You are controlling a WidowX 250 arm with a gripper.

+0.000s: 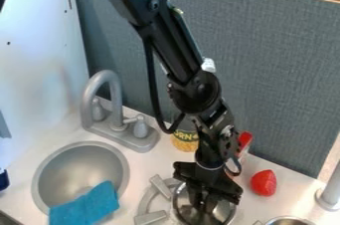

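The black gripper (203, 200) hangs at the lower middle, pointing down over a round metal pot or lid (224, 213) with a dark rim. Its lower end overlaps the round metal piece, and whether they touch is unclear. Beneath and to the left is the grey stove burner (147, 200) with its flat prongs. Part of the metal piece is hidden behind the gripper.
A blue cloth (85, 206) lies over the edge of the sink (41, 181), below the grey faucet (117, 100). Behind the arm stand a yellow-labelled can (185, 142) and a red item (245, 141). A red strawberry (264, 183) sits to the right.
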